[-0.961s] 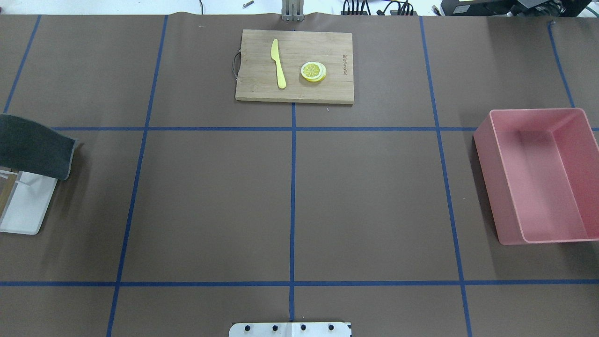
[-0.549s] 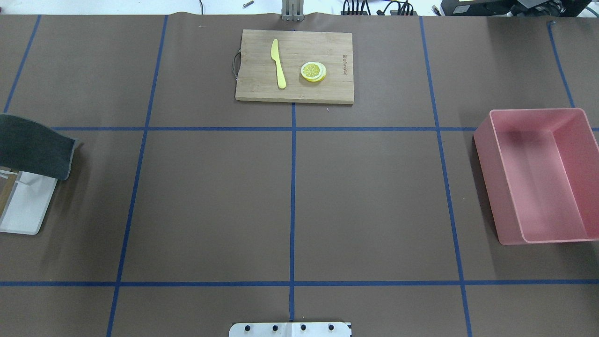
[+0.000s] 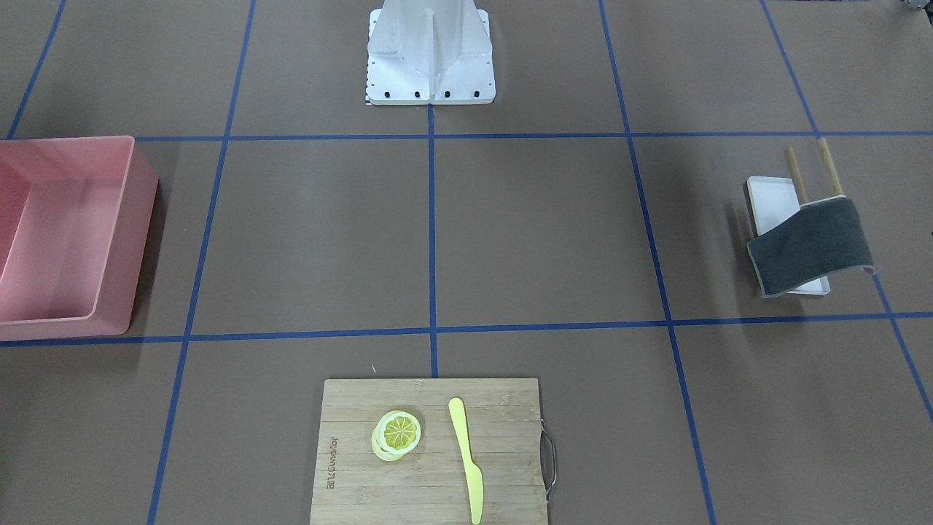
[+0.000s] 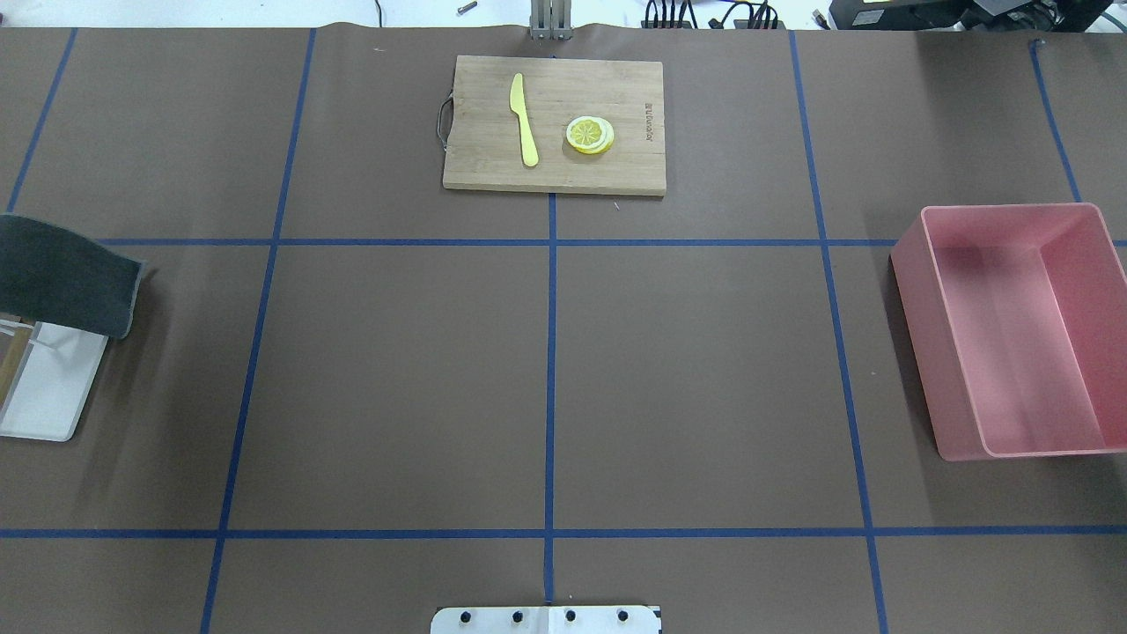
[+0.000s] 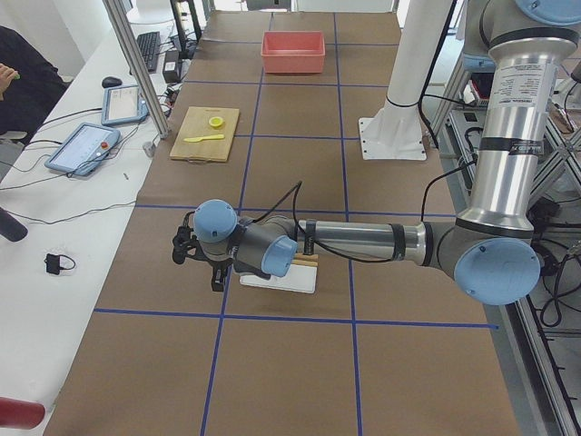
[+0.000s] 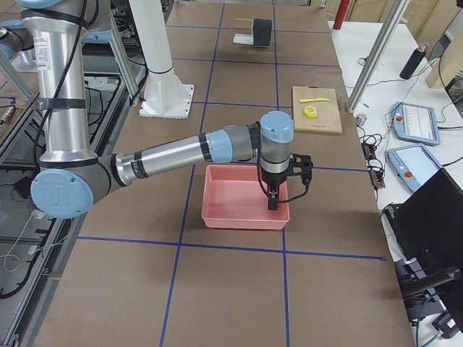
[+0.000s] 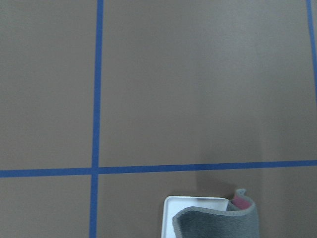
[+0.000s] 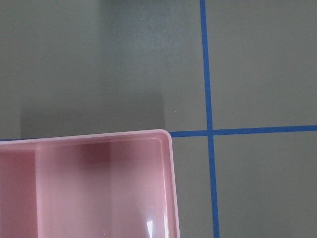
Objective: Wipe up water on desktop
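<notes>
The desktop (image 4: 396, 379) is a matte brown top with blue tape lines; I see no water on it. A dark grey cloth (image 3: 810, 244) hangs over a small wooden rack on a white tray (image 3: 769, 200) at the robot's left; it also shows in the overhead view (image 4: 62, 277) and the left wrist view (image 7: 218, 223). My left gripper (image 5: 216, 277) hovers beside that tray, and I cannot tell if it is open. My right gripper (image 6: 273, 201) hangs over the pink bin (image 6: 242, 199), and I cannot tell its state either. Neither wrist view shows fingers.
A bamboo cutting board (image 4: 555, 123) with a yellow knife (image 4: 525, 119) and lemon slices (image 4: 590, 135) lies at the far centre. The empty pink bin (image 4: 1012, 326) stands at the robot's right. The robot's base plate (image 3: 430, 80) is at the near edge.
</notes>
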`<state>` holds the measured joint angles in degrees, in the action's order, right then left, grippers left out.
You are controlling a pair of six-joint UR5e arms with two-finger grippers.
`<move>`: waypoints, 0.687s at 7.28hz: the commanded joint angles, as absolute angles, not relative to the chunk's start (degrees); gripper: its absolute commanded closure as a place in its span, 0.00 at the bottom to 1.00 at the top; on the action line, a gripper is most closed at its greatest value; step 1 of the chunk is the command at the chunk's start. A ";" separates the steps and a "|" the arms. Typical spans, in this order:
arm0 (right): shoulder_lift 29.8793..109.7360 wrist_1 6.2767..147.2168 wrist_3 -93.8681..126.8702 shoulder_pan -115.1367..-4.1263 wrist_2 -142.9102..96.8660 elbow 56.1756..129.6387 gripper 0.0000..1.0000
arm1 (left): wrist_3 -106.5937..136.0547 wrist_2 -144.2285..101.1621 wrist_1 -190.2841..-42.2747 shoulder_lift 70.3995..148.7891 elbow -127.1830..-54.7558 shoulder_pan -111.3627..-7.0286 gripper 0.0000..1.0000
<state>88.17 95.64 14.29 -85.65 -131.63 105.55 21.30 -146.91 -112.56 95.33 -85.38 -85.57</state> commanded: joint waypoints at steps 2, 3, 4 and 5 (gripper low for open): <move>88.07 95.10 14.32 -85.52 -132.10 105.91 0.00 | 27.42 -148.89 -118.90 94.05 -84.99 -78.08 0.02; 87.98 95.10 14.41 -85.52 -132.19 106.08 0.00 | 27.33 -148.54 -119.35 93.96 -84.47 -76.66 0.02; 87.72 95.10 14.41 -85.43 -132.19 106.00 0.00 | 27.25 -148.62 -119.44 93.96 -83.33 -76.21 0.02; 87.71 95.10 14.41 -85.43 -132.27 106.00 0.00 | 27.25 -148.62 -119.70 94.04 -83.41 -75.94 0.03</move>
